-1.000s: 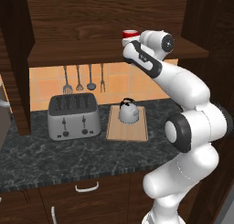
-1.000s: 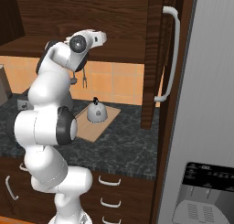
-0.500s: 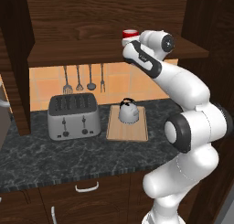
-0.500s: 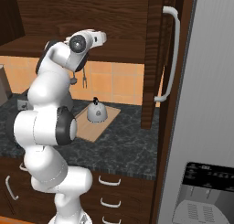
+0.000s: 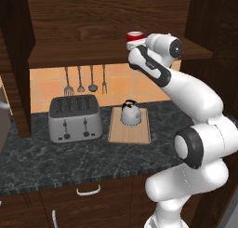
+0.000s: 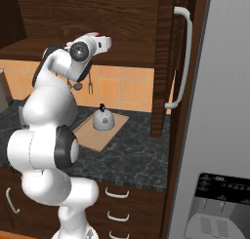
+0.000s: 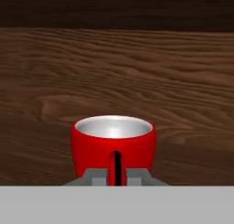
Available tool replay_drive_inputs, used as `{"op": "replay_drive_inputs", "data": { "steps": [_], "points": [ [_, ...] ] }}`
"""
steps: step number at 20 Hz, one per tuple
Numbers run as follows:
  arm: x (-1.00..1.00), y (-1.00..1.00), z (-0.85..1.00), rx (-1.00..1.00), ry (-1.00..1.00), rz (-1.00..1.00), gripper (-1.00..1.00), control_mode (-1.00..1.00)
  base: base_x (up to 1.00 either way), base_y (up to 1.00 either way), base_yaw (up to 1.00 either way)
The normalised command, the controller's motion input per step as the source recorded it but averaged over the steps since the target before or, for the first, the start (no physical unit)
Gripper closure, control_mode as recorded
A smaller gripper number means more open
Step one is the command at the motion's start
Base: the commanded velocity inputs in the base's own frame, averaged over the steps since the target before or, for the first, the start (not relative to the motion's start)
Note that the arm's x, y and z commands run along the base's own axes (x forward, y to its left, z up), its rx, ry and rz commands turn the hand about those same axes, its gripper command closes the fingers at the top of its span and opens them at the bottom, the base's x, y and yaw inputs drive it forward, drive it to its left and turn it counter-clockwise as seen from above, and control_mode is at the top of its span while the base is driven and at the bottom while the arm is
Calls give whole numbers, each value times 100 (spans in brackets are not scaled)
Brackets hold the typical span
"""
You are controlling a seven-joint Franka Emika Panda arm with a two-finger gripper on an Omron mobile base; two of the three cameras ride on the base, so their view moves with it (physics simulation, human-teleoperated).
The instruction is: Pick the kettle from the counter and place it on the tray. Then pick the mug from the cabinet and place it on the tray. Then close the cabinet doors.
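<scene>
1. Cabinet (image 5: 93, 31), dark brown wood, across the top of the left base view; top edge cut off by the frame, doors swung out to the sides.
2. Counter (image 5: 69, 162), dark marbled stone, across the lower left; right part hidden behind the white arm.
3. Tray (image 5: 130, 133), light tan board, centre of the left base view, carrying the silver kettle (image 5: 129, 113) with its black handle.
4. Mug (image 7: 113, 145), bright red with a white inside, low centre in the hand view, handle facing the camera; base hidden.
5. Gripper (image 7: 116, 175) narrowed onto the mug handle; fingertips mostly cut off at the bottom edge.
</scene>
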Motion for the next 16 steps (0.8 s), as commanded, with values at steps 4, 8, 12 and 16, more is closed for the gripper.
{"op": "replay_drive_inputs", "data": {
  "steps": [4, 8, 12, 16],
  "points": [
    [-83, 0, 18, 0, -1, 0, 100, -100, 0, 0, 0],
    [-67, 0, 36, 0, 0, 1, 100, -100, 0, 0, 0],
    [-71, 0, 33, 0, 0, 10, 100, -100, 0, 0, 0],
    [-73, 2, -8, 0, 5, 14, 100, -100, 0, 0, 0]
  ]
}}
